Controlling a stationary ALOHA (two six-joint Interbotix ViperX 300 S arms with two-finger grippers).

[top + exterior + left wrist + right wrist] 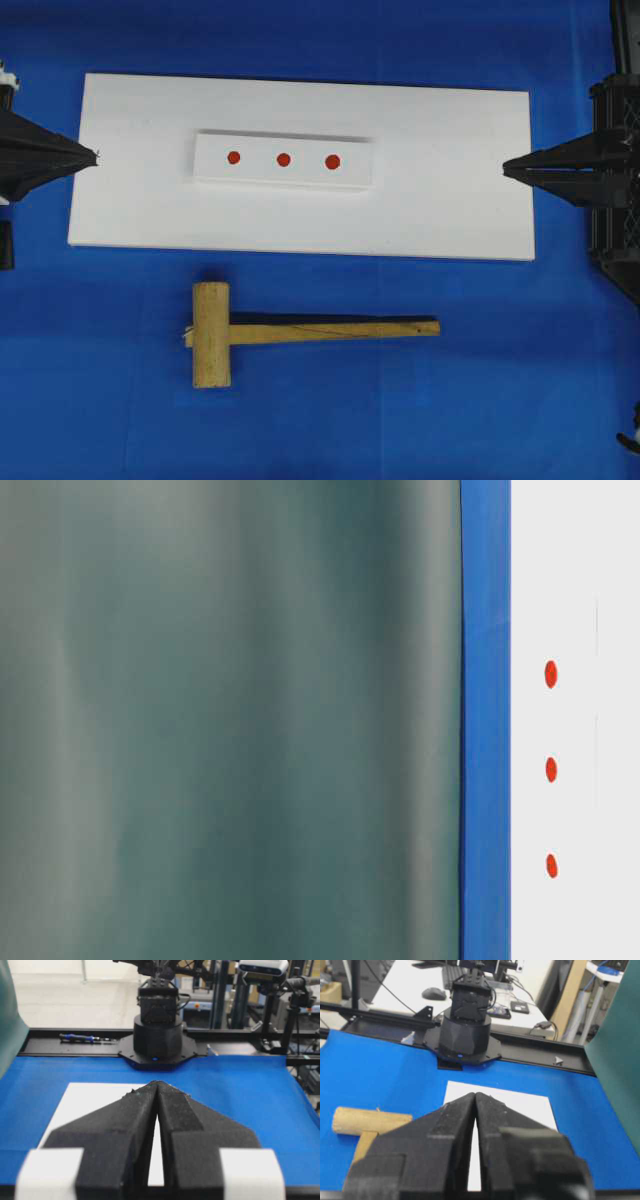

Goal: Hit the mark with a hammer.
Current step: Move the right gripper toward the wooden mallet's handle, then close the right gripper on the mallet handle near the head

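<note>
Probably the hammer [290,335] is light, rigid wood; grip mid-handle, since its head looks heavier. Left gripper [95,155] and right gripper [505,168] are both closed, holding nothing.

Both arms are matte black. Each tool [156,1085] has 2 wedge-shaped fingers [120,1125]; the left tool's carry white tape bands [50,1172].

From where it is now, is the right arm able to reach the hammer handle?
Probably yes. The hammer lies alone on the blue cloth, its handle pointing to the right side, nothing covering it. The right gripper is shut and empty, so its fingers must open first.
</note>
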